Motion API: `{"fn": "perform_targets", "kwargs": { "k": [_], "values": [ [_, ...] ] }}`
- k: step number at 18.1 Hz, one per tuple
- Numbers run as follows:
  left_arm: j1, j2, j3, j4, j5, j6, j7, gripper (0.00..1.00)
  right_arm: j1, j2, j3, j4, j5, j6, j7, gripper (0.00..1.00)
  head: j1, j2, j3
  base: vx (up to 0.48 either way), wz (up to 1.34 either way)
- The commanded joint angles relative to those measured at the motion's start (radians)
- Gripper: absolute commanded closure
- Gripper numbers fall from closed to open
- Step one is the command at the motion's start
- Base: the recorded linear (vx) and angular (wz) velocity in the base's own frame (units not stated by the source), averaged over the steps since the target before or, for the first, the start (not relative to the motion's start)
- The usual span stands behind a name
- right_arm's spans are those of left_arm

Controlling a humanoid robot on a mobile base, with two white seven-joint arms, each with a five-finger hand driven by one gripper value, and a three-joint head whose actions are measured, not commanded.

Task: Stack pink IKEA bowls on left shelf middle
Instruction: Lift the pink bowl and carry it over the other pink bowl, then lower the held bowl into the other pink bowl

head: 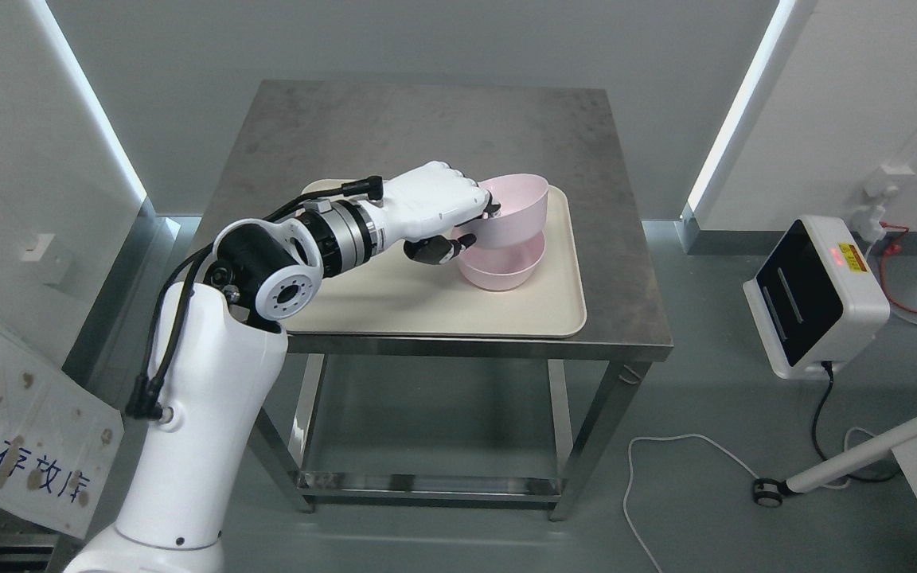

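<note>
Pink plastic bowls, 2 of them, sit at 3 o'clock on a cream rectangular tray (427, 306). The white left hand (435, 211) pinches the upper bowl (516, 211) by its rim, tilted over the lower bowl (504, 267). A thin rim grip could slip, dropping it askew.

Head camera looks steeply down onto table (427, 127).

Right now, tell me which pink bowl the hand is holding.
The upper pink bowl: the left hand grips its rim, holding it tilted above the lower pink bowl, which sits untouched on the tray.
</note>
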Motion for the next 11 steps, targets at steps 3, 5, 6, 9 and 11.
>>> {"fn": "perform_targets", "kwargs": {
  "k": [3,5,6,9,11],
  "values": [
    [-0.022,0.014,-0.111,-0.006,-0.067,0.025,0.036,1.0,0.002,-0.017,-0.011,-0.034,0.0,0.0,0.001,0.0,0.0,0.0,0.0,0.0,0.0],
    [-0.023,0.014,-0.111,-0.006,-0.069,0.025,0.036,1.0,0.002,-0.017,-0.011,-0.034,0.0,0.0,0.001,0.0,0.0,0.0,0.0,0.0,0.0],
    [-0.023,0.014,-0.111,-0.006,-0.069,0.025,0.036,1.0,0.002,-0.017,-0.011,-0.034,0.0,0.0,0.001,0.0,0.0,0.0,0.0,0.0,0.0],
    [-0.019,0.014,-0.092,0.006,-0.073,0.03,0.036,0.99,0.002,-0.017,-0.011,-0.034,0.0,0.0,0.001,0.0,0.0,0.0,0.0,0.0,0.0],
    [-0.019,0.014,-0.077,0.009,-0.078,0.079,0.036,0.94,0.002,-0.017,-0.011,-0.034,0.0,0.0,0.001,0.0,0.0,0.0,0.0,0.0,0.0]
  ]
}}
